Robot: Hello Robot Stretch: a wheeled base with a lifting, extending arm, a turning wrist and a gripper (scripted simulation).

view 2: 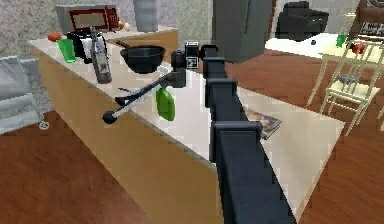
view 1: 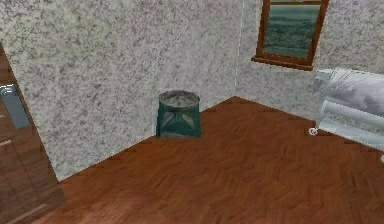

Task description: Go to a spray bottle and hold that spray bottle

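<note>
Nearest you, the arm (view 2: pixel 235 140) runs out over the counter (view 2: pixel 300 150), with a flat magazine (view 2: pixel 262 125) on the top just beside it. At its far end the gripper (view 2: pixel 118 104) points toward the arm side view's left, and its fingers (view 2: pixel 135 105) reach past the counter's front edge.

I can't tell the finger state from this, so don't assume a grasp. A green bottle-shaped thing (view 2: pixel 165 103) sits right at the fingers with countertop behind it (in them or standing on the top, no way to say). So I can't tell whether anything is held either. My guess is that this green thing is the spray bottle.

Farther along the counter are a black bowl (view 2: pixel 143 57) near the wrist, then a dark bottle (view 2: pixel 100 55), another green thing (view 2: pixel 67 48) and a red appliance (view 2: pixel 92 18). The dark bottle is the other candidate, but it's well apart from the fingers.

I judge the step in hand to be securing and proving the hold:
- Leave the base where it is.
- Lift straight up a little, with no extension (the bowl is just beyond).
- Check that the green thing hangs at the fingers, clear of the top.
- If it sits on the counter instead, re-centre the fingers on its body before the next try.
- Avoid a sideways sweep, since it could tip.

Ahead there's only wood floor and a teal bin (view 1: pixel 179 112) in the corner, so there's no reason to drive.
</note>
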